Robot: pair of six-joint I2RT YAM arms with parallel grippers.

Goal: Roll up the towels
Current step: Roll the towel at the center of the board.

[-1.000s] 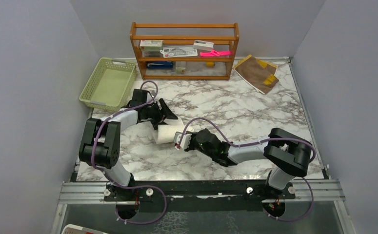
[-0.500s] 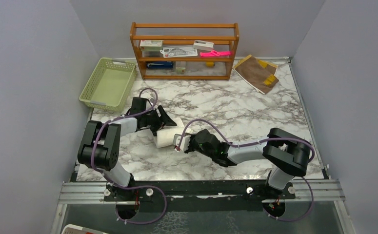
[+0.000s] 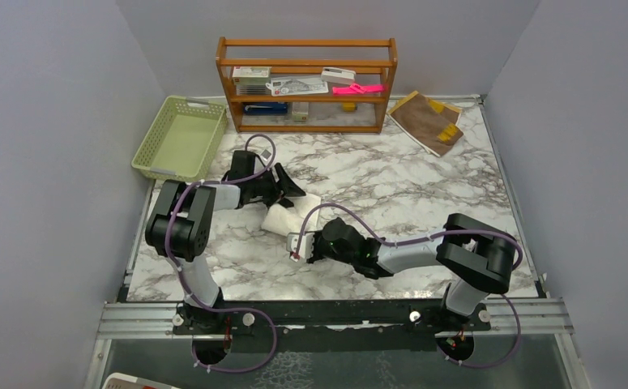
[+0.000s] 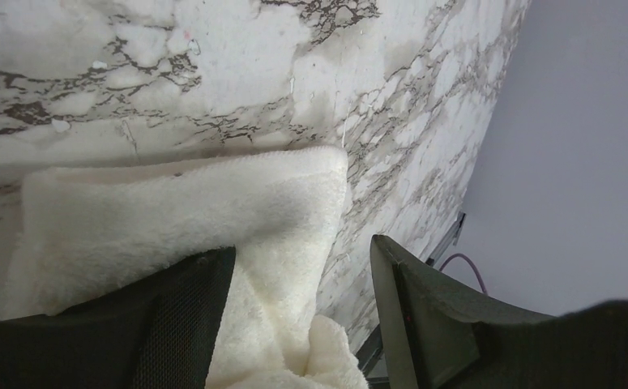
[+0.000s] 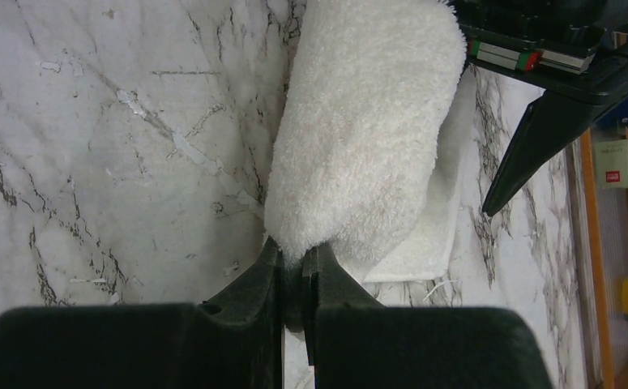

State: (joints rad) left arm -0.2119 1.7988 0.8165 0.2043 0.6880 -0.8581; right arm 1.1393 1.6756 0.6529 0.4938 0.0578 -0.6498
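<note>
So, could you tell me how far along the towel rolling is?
Nothing is finished yet. In hand: the cream towel is partly rolled, a flat tail showing; the right gripper is shut on the roll's end, the left gripper open over its far edge. Left: finishing that roll, then the brown towel, lying flat by the shelf.

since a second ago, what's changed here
The left gripper, open, shifted right over the white towel as its elbow swung inward. The right gripper, shut on the towel's end, drew slightly toward the near edge. Brown towel, basket and shelf stayed put.
</note>
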